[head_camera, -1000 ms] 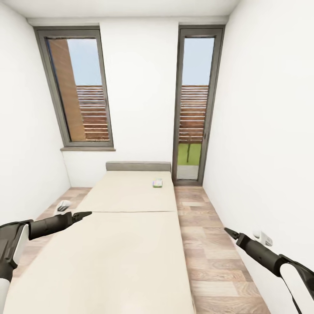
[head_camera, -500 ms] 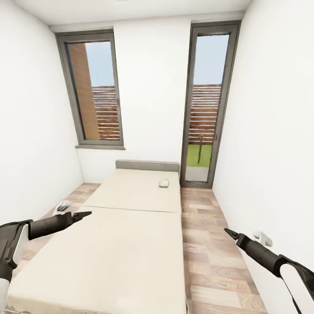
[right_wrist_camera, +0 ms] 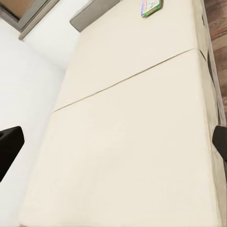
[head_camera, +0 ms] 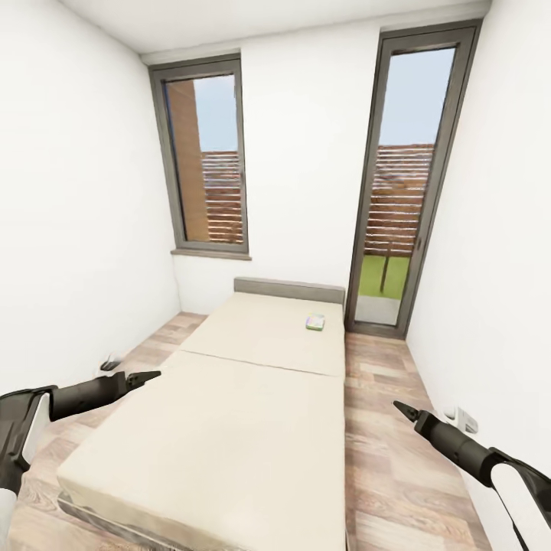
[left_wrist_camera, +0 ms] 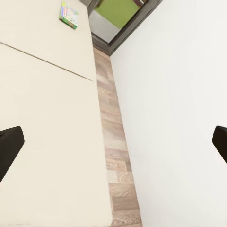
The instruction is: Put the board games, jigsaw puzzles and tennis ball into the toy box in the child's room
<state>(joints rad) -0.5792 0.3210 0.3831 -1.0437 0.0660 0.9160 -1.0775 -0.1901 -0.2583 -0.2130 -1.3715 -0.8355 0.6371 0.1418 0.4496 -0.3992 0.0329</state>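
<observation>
You are facing a low, long bed with a plain beige mattress (head_camera: 229, 413) and a grey headboard, which runs away from you down a narrow white room towards two tall grey-framed windows. One small flat printed board game box with a green edge (head_camera: 315, 322) lies on the far right part of the mattress, near the headboard; it also appears in the left wrist view (left_wrist_camera: 69, 14) and the right wrist view (right_wrist_camera: 151, 6). Your left tool (head_camera: 145, 376) hangs near the bed's near left side and your right tool (head_camera: 401, 408) over the wooden floor to the bed's right; in the wrist views each tool's dark fingers sit wide apart, empty. The step in hand looks like the approach to the bed. The box seems well beyond either arm, so next you probably need to roll further along the right side before you reach.
</observation>
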